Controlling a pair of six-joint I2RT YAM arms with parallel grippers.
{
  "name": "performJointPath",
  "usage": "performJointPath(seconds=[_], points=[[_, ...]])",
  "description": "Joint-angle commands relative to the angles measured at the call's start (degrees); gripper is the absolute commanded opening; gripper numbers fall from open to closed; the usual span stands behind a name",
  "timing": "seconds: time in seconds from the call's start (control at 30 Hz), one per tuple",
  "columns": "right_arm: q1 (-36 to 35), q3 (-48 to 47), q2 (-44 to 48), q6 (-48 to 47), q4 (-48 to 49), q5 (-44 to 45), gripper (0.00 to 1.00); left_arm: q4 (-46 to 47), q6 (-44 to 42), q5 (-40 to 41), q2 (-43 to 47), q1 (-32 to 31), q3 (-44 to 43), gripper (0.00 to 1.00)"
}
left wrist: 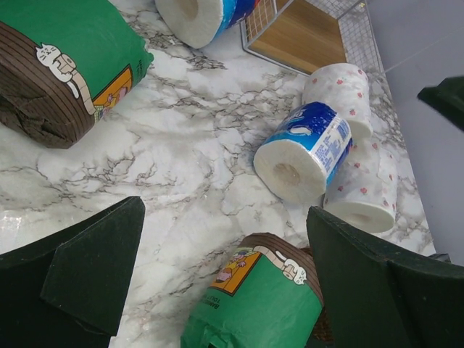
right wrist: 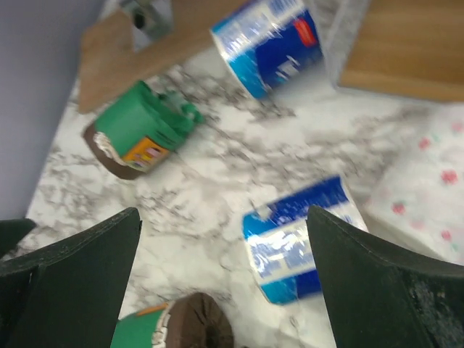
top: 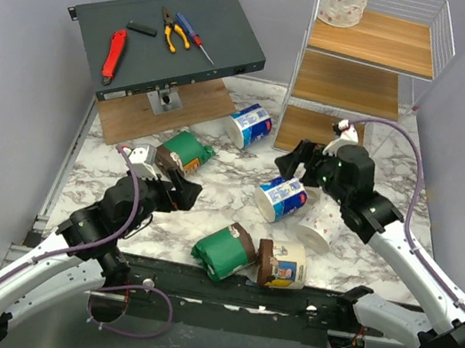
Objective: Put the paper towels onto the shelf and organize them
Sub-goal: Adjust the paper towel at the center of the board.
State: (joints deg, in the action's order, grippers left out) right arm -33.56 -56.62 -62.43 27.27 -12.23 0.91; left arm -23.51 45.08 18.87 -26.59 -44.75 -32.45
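Right gripper (top: 298, 162) gapes empty, blue-wrapped roll (top: 282, 199) at its six o'clock; left gripper (top: 185, 190) gapes, green roll (top: 223, 252) at four o'clock.

Eight paper towels (top: 248, 125) show: three white pink-speckled rolls (top: 344, 0), two blue-and-white rolls (top: 282, 199), two green rolls (top: 220, 253) and one cream-and-brown roll (top: 289, 261). Four hand tools (top: 175, 30) lie on one dark panel (top: 232, 25) at upper left. One shelf (top: 356, 86) stands at upper right.

The right gripper (right wrist: 223, 217) hangs with dark jaws wide apart over a white marble-patterned tabletop (right wrist: 210, 174), a blue-and-white wrapped paper towel roll (right wrist: 301, 250) lying on its side between them, just beside a white pink-speckled roll (right wrist: 428, 188).
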Motion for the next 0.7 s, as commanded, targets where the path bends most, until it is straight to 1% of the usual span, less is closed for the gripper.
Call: performJointPath(seconds=[0.0,0.1,0.2,0.37,0.43,0.53,0.6,0.67], points=[[0.0,5.9,3.4,5.5,-4.7,9.1,1.0,-1.4,2.8,0.5,-1.0,-0.1,0.3,0.99],[0.0,9.1,5.1,11.5,-6.0,14.9,1.0,-0.3,1.8,-1.0,-1.6,-0.1,0.8,0.99],[0.0,13.7,10.0,17.4,-4.4,20.7,1.0,1.2,0.9,-2.3,-2.3,-0.1,1.1,0.99],[0.1,18.4,17.4,18.0,-2.4,24.5,1.0,4.1,0.1,-5.2,-4.1,-0.1,1.2,0.99],[0.1,18.9,17.9,16.6,-2.7,24.4,1.0,6.0,-0.9,-6.8,-5.1,-0.1,1.5,0.99],[0.1,18.7,15.8,16.6,-3.6,23.5,1.0,9.6,-3.5,-9.9,-7.5,0.0,1.3,0.99],[0.1,19.5,14.0,17.0,-2.1,21.3,1.0,10.8,-4.5,-11.0,-9.3,0.0,0.3,0.99],[0.1,20.3,12.2,16.1,1.6,17.6,1.0,12.0,-4.7,-12.3,-11.0,0.0,-0.5,0.99]])
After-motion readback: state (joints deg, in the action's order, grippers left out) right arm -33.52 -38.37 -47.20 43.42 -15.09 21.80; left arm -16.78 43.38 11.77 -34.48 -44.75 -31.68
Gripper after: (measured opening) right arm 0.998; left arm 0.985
